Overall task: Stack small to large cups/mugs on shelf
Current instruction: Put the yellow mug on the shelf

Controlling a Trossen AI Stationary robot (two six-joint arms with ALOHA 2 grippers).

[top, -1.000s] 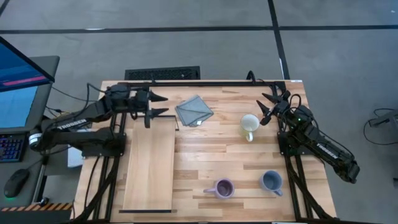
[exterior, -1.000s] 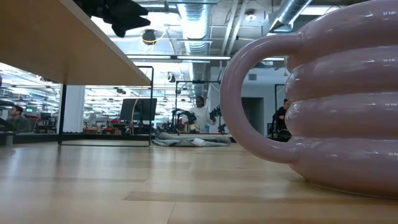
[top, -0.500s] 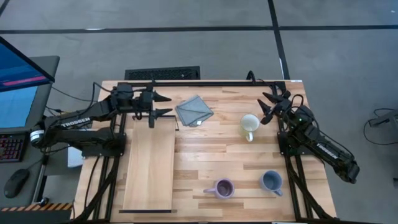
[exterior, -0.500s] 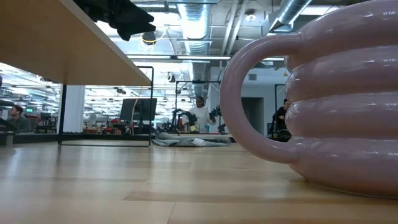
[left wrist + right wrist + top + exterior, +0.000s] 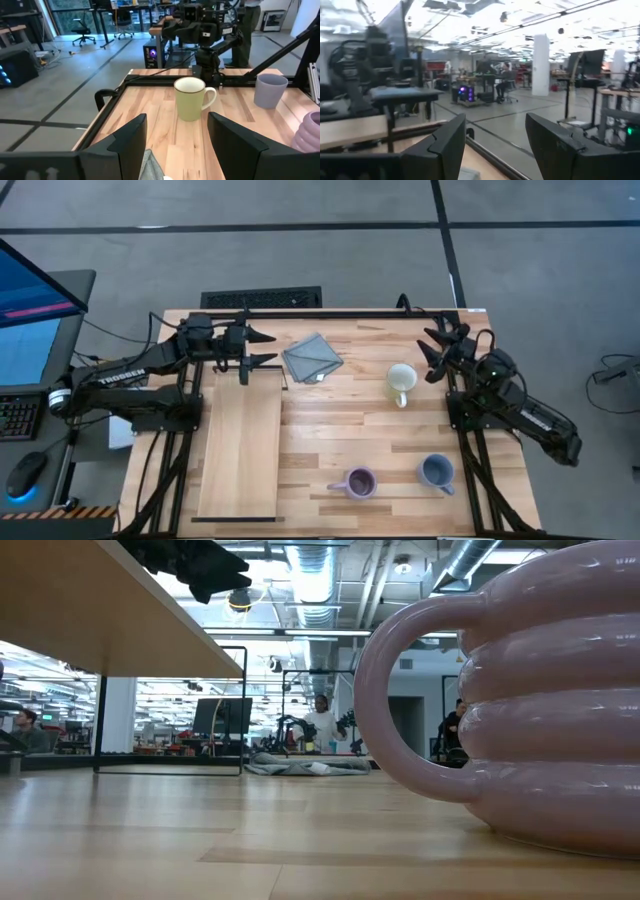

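The shelf point(image 5: 240, 448) lies unmoved on the surface's point(image 5: 350, 430) left. The left hand point(image 5: 262, 348), fingers wide and empty, has shifted rightward over the shelf's far end; the right hand point(image 5: 432, 352), wide and empty, rose slightly beside the cream-white mug point(image 5: 401, 381). The purple mug point(image 5: 359, 482) and grey-blue mug point(image 5: 436, 472) stay near the front edge.

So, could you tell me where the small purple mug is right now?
In the high view, the purple mug stands near the table's front edge, between the pale-wood shelf board and the grey-blue mug.

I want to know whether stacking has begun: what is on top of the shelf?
Nothing rests on the shelf; its top is bare wood. Only the open left hand hangs over its far end. The cream, purple and grey-blue mugs stand on the table.
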